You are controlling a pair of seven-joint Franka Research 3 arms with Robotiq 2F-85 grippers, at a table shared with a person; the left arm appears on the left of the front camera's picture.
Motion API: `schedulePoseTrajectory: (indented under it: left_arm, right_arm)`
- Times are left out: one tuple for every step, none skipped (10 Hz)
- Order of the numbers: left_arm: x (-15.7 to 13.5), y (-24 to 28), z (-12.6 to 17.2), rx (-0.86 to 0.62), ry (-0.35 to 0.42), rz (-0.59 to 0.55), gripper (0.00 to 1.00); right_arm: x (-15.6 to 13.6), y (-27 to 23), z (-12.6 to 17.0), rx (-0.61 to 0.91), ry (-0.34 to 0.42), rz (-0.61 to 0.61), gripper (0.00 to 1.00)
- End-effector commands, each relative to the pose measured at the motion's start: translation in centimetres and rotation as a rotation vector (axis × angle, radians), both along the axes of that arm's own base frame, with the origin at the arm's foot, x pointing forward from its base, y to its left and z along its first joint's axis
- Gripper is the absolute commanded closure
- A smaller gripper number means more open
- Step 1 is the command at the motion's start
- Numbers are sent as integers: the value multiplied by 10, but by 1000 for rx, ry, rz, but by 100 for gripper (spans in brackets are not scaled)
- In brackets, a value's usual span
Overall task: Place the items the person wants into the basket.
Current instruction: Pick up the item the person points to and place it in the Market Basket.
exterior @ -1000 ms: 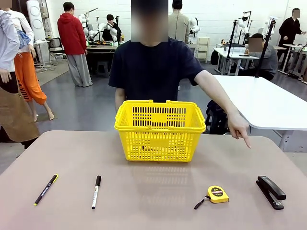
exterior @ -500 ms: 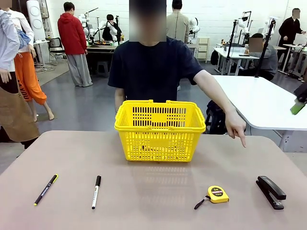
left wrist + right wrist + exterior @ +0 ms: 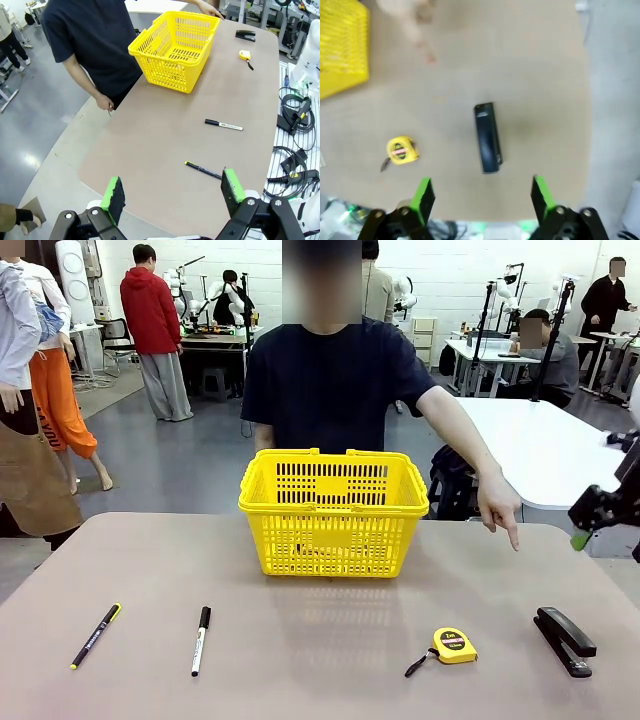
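1. The right gripper [image 3: 481, 197] hangs above the table [image 3: 540, 75] with its jaws spread wide and nothing between the green pads.
2. Straight ahead of that gap and roughly centred on it lies the black stapler [image 3: 487, 137]. It is flat on the table, its length running the way the fingers point.
3. Out past the left-hand finger in the right wrist view sits the yellow tape measure [image 3: 400, 151] with its black strap trailing, well apart from the stapler.
4. Farther ahead on that same side a corner of the yellow basket [image 3: 342, 45] shows. Between it and the stapler's line is the person's hand [image 3: 415, 20] — blurred, one finger pointing down at the table.
5. The left gripper [image 3: 172, 190] is also spread and empty, and sits high over the table's other end.
6. Nearest ahead of it lies the yellow-tipped pen [image 3: 202, 170], just beyond the gap toward the right-hand finger, and the second pen [image 3: 223, 125] lies a little farther on.
7. Well beyond the pens the basket stands upright — the tape measure and stapler lie past it at the far end. The person [image 3: 85, 35], in a black T-shirt, stands at the table edge beside the basket.
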State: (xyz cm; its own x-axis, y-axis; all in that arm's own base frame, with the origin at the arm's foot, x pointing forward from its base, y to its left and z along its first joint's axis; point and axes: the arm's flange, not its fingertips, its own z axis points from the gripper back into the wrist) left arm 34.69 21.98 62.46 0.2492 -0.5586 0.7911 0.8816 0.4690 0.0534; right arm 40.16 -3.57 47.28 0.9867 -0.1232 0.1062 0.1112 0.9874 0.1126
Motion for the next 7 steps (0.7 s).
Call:
schedulePoseTrajectory:
  left_arm:
    - [1,2,2,-3,-22,-19,0]
    - [1,2,2,-3,-22,-19,0]
    - [1,2,2,-3,-22,-19,0]
    - [1,2,2,-3,-22,-19,0]
    - [1,2,2,-3,-22,-19,0]
    - [1,2,2,-3,-22,-19,0]
    - [1,2,2,-3,-22,-19,0]
  right_arm:
    - [19,-1,-27,-53,6,32,0]
    - [23,0,-43,-84,5,60,0]
    - [24,4,-53,-93,11,90,0]
    - [25,13,-60,-94,9,113,0]
    - [25,18,-69,-120,2,129,0]
    - [25,20,-79,-136,26,137,0]
    - [24,24,-90,-147,41,160,0]
